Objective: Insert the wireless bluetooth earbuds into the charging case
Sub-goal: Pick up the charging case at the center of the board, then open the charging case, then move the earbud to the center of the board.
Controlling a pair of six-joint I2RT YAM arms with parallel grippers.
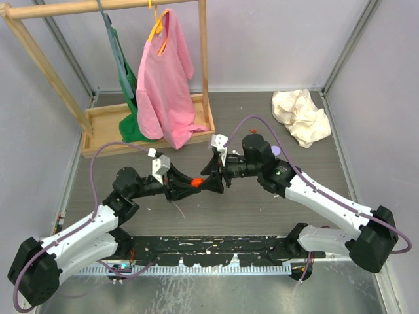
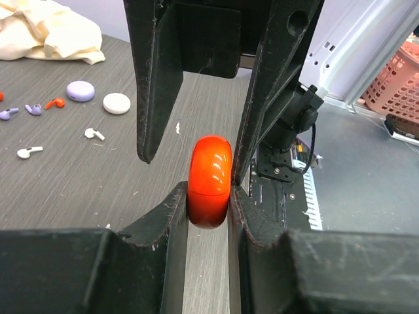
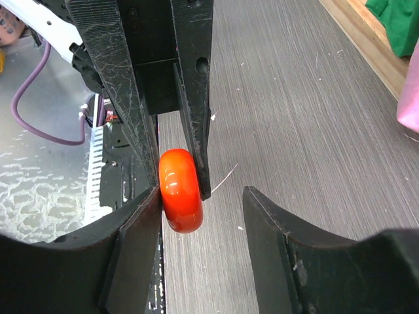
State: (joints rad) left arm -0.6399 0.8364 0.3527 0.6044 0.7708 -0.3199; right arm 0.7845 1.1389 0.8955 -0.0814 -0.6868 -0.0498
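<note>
Fingers (image 2: 163, 216) of your left gripper (image 2: 208, 193) pinch the glossy red round plastic case (image 2: 209, 170); the right gripper (image 3: 203, 196) stands half-spread, so hold steady.

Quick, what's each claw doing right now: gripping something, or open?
Left gripper: closed, holding the red case.
Right gripper: open, not gripping the case.

A pink shirt (image 1: 163, 78) and green garment (image 1: 129, 124) hang on a wooden rack (image 1: 65, 8); crumpled cream cloth (image 1: 301, 116) lies apart.
</note>
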